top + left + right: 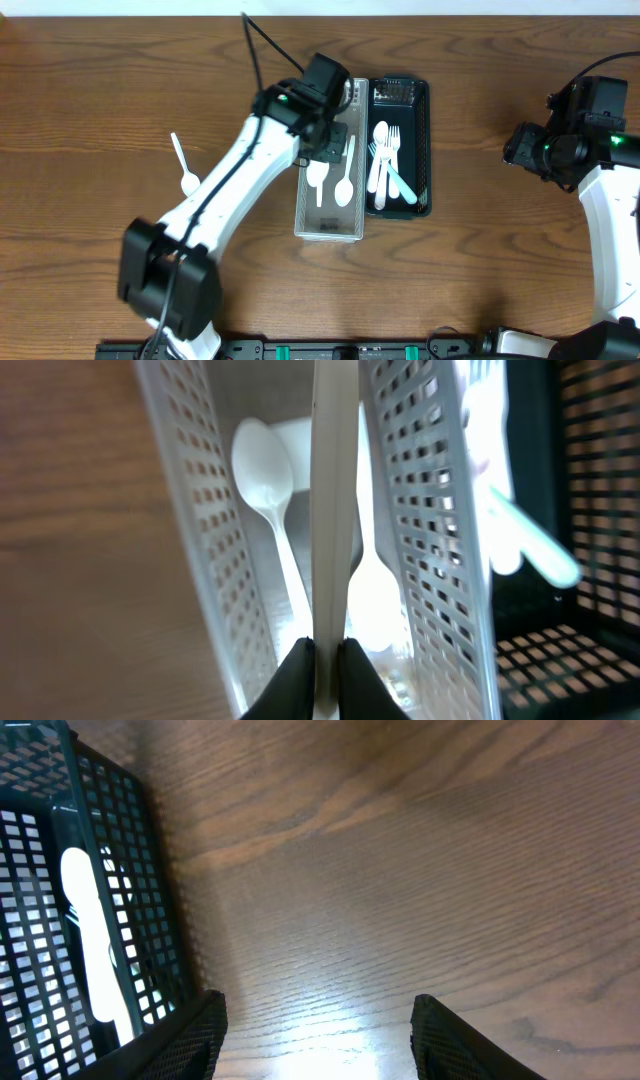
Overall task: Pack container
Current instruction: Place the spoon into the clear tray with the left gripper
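My left gripper [334,140] hovers over the far end of the silver mesh container [327,232] and is shut on a white plastic utensil handle [331,510], seen edge-on between the jaws [326,652]. Two white spoons [343,190] lie inside the mesh container [420,510]. Beside it on the right, the black mesh container [426,140] holds several white forks [385,160]. A white spoon [183,167] lies loose on the table at the left. My right gripper [520,145] is open and empty [320,1040] over bare wood to the right of the black container [140,870].
The two containers stand side by side, touching, at the table's centre back. The left arm stretches diagonally from the front left. In the right wrist view, a white utensil [85,920] shows through the black mesh.
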